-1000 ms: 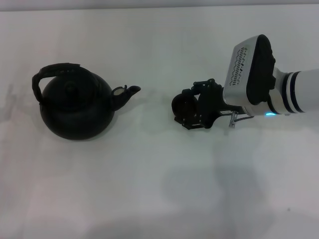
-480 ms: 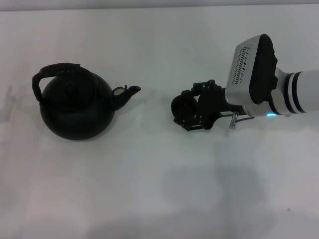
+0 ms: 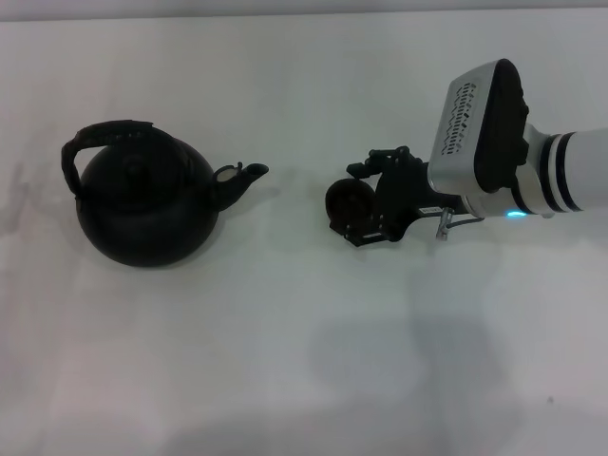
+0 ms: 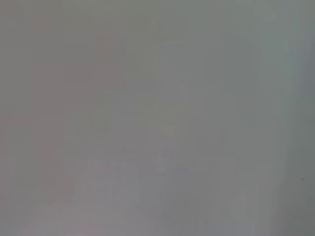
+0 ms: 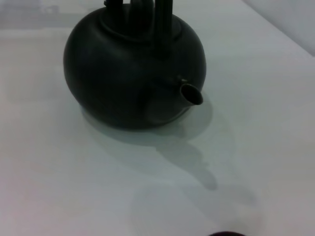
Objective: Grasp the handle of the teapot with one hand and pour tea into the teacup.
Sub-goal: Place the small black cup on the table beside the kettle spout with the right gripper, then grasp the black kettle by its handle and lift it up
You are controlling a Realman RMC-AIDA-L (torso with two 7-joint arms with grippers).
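White tabletop (image 3: 285, 361): right gripper (image 3: 366, 204) releases teacup (image 3: 347, 202) opposite teapot (image 3: 142, 204) spout. Cup-positioning step; next, the untouched handle (image 3: 95, 138) needs grasping.

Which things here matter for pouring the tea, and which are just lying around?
For the job: teapot, its handle, teacup, right tool at the teacup.

Lying about: nothing, just the white table. The left arm is out of view.
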